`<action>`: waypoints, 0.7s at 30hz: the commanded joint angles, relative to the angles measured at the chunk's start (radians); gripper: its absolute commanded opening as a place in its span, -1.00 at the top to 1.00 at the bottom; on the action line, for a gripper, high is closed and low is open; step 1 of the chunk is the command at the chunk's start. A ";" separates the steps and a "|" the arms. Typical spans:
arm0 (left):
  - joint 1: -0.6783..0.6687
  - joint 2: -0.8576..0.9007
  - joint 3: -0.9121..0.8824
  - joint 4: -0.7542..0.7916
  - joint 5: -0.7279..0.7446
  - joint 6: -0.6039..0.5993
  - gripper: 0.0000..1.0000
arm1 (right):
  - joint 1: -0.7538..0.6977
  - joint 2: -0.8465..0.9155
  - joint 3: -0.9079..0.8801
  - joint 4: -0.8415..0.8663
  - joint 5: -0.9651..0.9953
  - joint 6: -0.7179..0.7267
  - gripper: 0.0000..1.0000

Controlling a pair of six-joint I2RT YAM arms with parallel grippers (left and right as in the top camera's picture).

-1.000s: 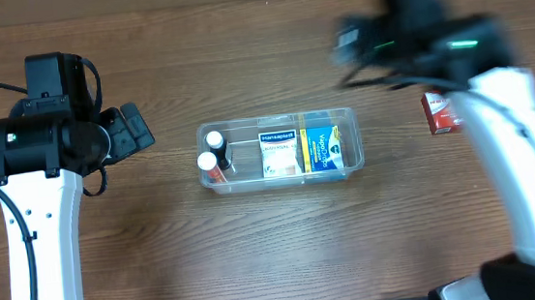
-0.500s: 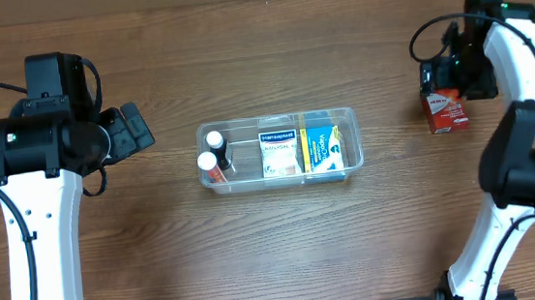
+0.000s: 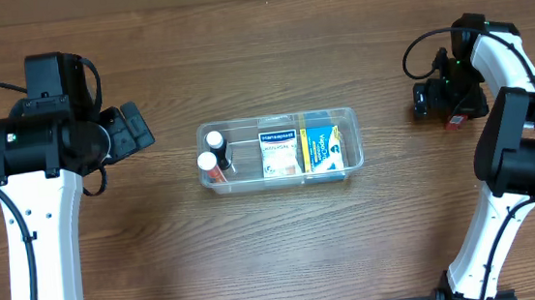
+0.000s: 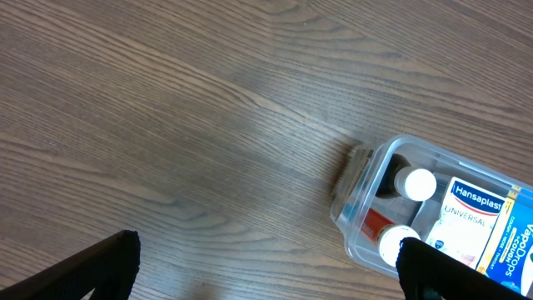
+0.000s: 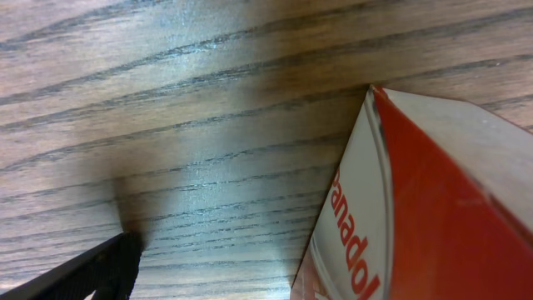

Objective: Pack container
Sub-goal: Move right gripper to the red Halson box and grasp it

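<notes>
The clear plastic container sits mid-table and holds two white-capped bottles, a Hansaplast box and a blue box. It also shows in the left wrist view. My left gripper is open and empty, well left of the container; in its wrist view both fingers stand wide apart above bare wood. My right gripper is low over a red and white Panadol box at the far right, covering most of it. In the right wrist view the box fills the right side beside the left fingertip; the other finger is hidden.
The wooden table runs round the container on all sides. The white arm links stand at the left and right edges.
My right arm has swung in from the upper middle to the far right and dropped over the red box, which it now mostly covers. The left arm and container have not moved.
</notes>
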 commanded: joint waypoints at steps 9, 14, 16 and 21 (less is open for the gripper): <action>0.003 0.002 -0.002 0.003 -0.009 0.021 -1.00 | 0.001 -0.048 0.015 0.000 0.036 0.035 -1.00; 0.003 0.002 -0.002 0.006 -0.009 0.021 -1.00 | 0.001 -0.212 0.049 -0.021 -0.111 -0.033 -1.00; 0.003 0.002 -0.002 0.005 -0.009 0.021 -1.00 | 0.008 -0.257 0.049 -0.024 -0.158 -0.049 -1.00; 0.003 0.002 -0.002 0.005 -0.009 0.021 -1.00 | 0.008 -0.289 0.049 -0.041 -0.231 -0.084 -1.00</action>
